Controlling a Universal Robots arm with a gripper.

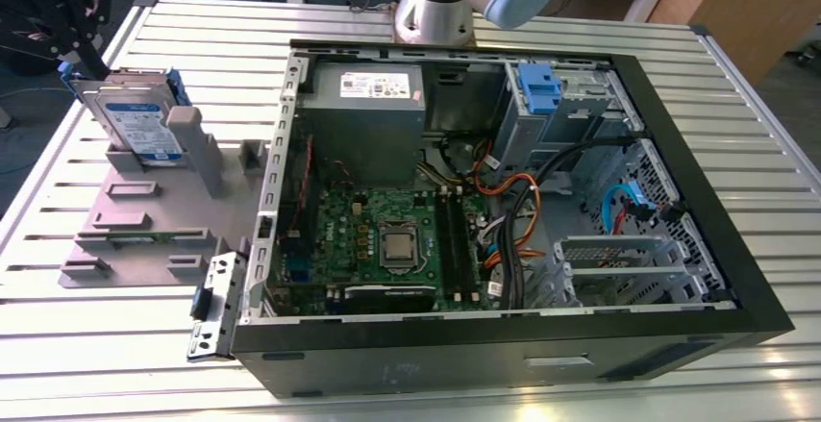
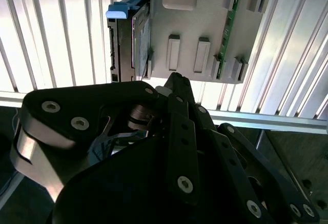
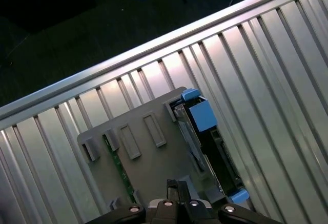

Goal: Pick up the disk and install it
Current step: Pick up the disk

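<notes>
Silver-grey disk [image 1: 138, 119], blue-railed, upright on grey stand [image 1: 161, 212].

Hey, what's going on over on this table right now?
A robot arm is set to move a disk into an open computer case. The disk stands on edge in a grey stand, on the exterior view's left of the case, not yet picked up. In the second wrist view the hand hovers over that stand, apart from the disk.

Exterior view evenly lit from above, glare on the slatted table [image 1: 539, 410] at the lower edge, its slats washed white in the second wrist view.
</notes>
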